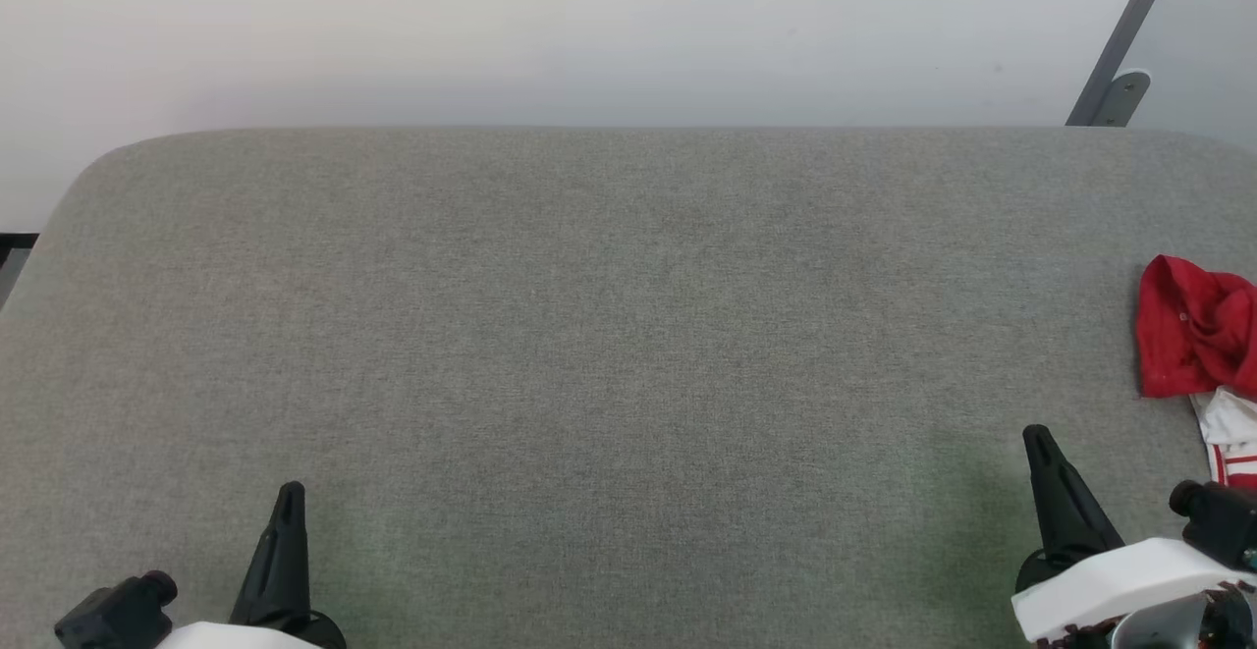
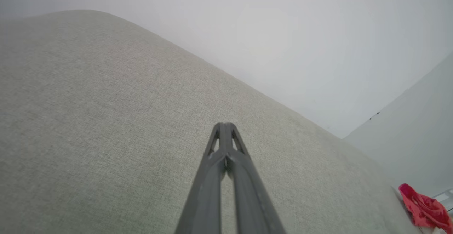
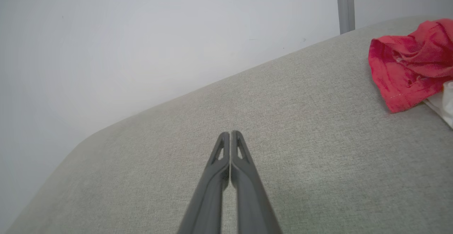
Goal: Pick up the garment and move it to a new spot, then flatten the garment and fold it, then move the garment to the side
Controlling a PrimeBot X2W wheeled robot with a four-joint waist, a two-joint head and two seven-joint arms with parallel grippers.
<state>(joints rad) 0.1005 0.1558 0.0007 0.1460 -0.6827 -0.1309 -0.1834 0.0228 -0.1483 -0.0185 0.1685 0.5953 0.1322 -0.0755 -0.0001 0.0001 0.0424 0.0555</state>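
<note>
The left gripper (image 1: 289,497) hovers low over the grey padded surface (image 1: 628,315), its two dark fingers pressed together at the tips and gripping nothing. The right gripper (image 1: 1037,441) is likewise closed tip to tip and empty. The garment (image 1: 1193,330) lies crumpled on the surface ahead and to the right of the right gripper, not touching it. Its red cloth is bunched up, with a white, red-striped part nearer that gripper's wrist. It lies far off to the left gripper's right.
</note>
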